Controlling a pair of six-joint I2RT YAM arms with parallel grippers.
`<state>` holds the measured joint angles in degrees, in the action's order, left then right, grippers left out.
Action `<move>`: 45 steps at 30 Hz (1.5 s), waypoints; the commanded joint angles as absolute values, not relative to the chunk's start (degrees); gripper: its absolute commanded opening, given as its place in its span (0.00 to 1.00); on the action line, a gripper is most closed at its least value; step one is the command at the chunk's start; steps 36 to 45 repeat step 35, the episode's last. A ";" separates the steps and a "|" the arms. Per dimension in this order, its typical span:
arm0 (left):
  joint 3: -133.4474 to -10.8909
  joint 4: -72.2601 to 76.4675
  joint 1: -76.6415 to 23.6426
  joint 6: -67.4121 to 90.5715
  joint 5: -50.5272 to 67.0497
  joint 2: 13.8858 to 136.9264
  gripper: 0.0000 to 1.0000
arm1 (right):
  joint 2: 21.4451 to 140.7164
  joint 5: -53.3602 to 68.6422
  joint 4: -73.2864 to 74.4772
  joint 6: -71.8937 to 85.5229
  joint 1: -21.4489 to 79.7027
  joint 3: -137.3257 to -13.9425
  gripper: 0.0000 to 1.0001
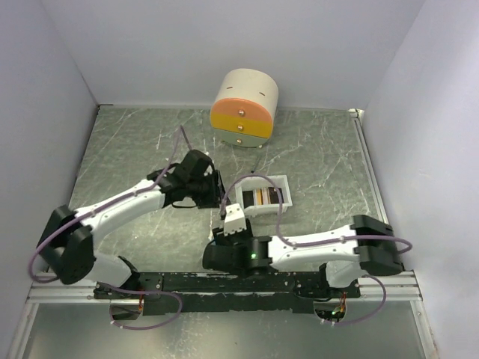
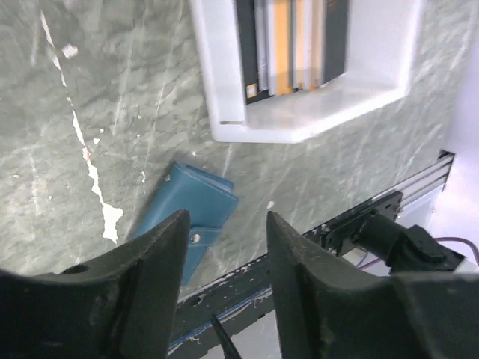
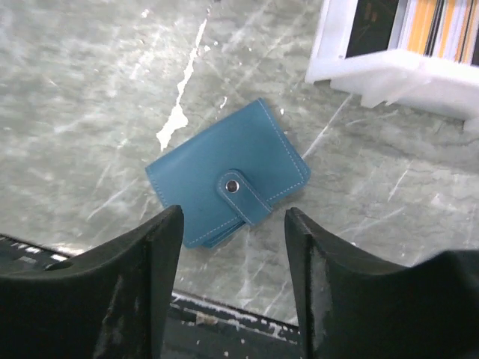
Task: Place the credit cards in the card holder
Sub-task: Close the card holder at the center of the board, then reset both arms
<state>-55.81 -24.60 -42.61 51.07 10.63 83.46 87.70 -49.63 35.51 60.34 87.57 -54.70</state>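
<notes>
card holder [image 3: 224, 172] snapped shut, nothing gripped
your left pincer [image 2: 224, 224] hangs spread, empty; the holder lies on the tabletop [image 3: 90, 90] below your spread right pincer [image 3: 233, 217], credit cards [image 2: 292, 45] in the tray [image 3: 389, 75] just far-right. pinch it flat and it may skid, tab unopened.
</notes>
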 commanded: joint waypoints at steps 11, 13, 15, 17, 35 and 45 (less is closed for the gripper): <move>-62.19 -40.82 -42.62 42.65 -0.38 57.68 1.00 | 62.50 -48.60 40.01 64.77 86.35 -53.08 1.00; -60.48 -39.91 -42.63 41.84 0.60 53.48 1.00 | 60.43 -49.41 41.56 66.67 86.34 -53.62 1.00; -58.83 -39.53 -42.58 41.42 0.28 49.55 1.00 | 58.48 -50.39 43.22 68.52 86.37 -53.97 1.00; -57.74 -40.01 -42.58 41.40 -0.71 46.22 1.00 | 56.65 -51.67 45.78 71.38 86.37 -54.53 1.00; -54.33 -41.15 -42.57 43.41 -2.82 39.84 1.00 | 43.97 -55.07 44.86 74.66 86.37 -46.15 1.00; -54.33 -41.15 -42.57 43.41 -2.82 39.84 1.00 | 43.97 -55.07 44.86 74.66 86.37 -46.15 1.00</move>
